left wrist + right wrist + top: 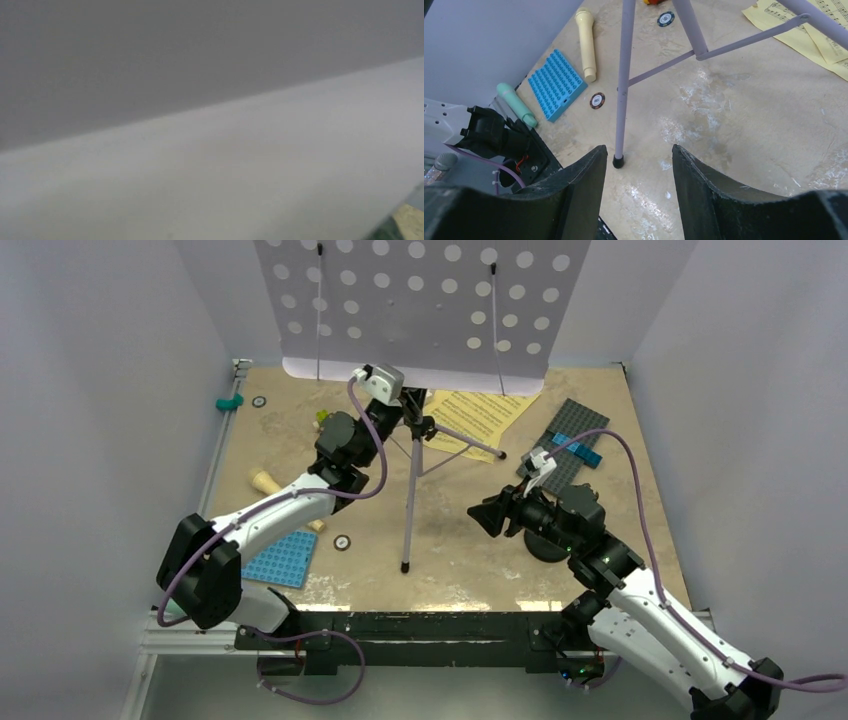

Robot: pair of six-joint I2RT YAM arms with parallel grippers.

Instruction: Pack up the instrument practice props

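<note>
Up close to the overhead camera is the music stand (420,300), the biggest thing of all. Its pale lilac desk is full of round holes, and its three thin legs stand in the middle of the table (460,550). The left arm reaches up to the pole just under the desk. The left claw (410,405) is right at the pole, but I cannot tell if it is squeezing or not (its own camera shows only grey blur). The right claw (638,148) is low and points at the nearest leg. Its two black fingers (584,185) stand apart with nothing between them, not touching the leg's foot. Yellow sheet-music pages (480,415) lie flat behind the stand. Beside them lies a grey studded plate (565,435), and a blue studded plate (280,560) lies near the left arm. The black round mic stand (545,545) sits half hidden under the right arm. The cream toy microphone (265,480) lies on its side on the left, beyond the blue plate. Smallest is a little round disc (342,541) on the table.
</note>
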